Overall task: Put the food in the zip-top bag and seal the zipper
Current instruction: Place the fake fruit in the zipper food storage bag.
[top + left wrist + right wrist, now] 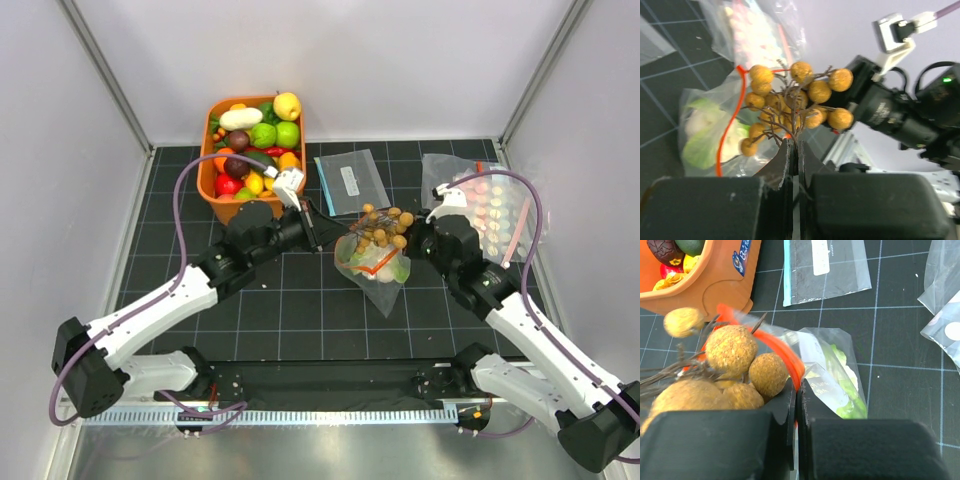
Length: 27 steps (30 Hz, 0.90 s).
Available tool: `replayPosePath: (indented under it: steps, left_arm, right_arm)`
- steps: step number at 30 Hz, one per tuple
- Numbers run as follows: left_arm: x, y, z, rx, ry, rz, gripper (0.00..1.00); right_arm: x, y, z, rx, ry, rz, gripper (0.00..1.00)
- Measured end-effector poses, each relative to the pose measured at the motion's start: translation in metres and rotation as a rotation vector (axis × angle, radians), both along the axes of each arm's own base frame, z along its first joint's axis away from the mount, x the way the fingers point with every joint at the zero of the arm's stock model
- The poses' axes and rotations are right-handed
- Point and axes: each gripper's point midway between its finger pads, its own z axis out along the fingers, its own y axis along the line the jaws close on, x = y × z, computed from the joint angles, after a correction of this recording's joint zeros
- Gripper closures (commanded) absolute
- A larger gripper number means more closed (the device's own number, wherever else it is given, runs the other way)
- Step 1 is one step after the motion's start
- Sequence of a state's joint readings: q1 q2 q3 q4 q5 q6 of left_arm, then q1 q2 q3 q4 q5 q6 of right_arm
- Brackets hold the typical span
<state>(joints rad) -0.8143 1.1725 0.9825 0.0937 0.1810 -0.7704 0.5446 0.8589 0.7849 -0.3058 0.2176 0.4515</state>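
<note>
My left gripper is shut on the brown stems of a cluster of tan balls, holding it at the mouth of the zip-top bag. The cluster also shows from above and in the right wrist view. My right gripper is shut on the orange-red zipper at the bag's rim, holding the mouth up. Inside the bag lies a white-and-green cauliflower, also seen in the left wrist view. More toy food fills the orange bin.
A flat clear bag with a blue edge and white label lies behind the zip-top bag. A larger clear bag of pink discs lies at the right. The orange bin's corner is near my left gripper.
</note>
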Motion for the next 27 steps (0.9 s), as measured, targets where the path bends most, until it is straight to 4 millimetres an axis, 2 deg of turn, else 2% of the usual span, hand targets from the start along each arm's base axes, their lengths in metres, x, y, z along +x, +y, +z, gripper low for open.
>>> replayPosePath:
  steps: [7,15,20,27]
  left_arm:
    - [0.023,0.007,-0.029,0.098,-0.021,0.085,1.0]
    - [0.022,0.014,-0.07,0.244,0.033,0.072,1.0]
    - [0.018,0.018,-0.076,0.287,0.029,0.053,1.0]
    - [0.018,0.027,-0.073,0.345,0.019,0.069,1.0]
  right_arm:
    - [0.001,-0.001,-0.003,-0.006,0.009,-0.007,0.99]
    - [0.002,-0.006,-0.005,-0.016,0.014,-0.036,0.99]
    - [0.003,-0.01,-0.005,-0.02,0.014,-0.062,0.99]
    - [0.004,-0.012,-0.006,-0.025,0.014,-0.073,0.99]
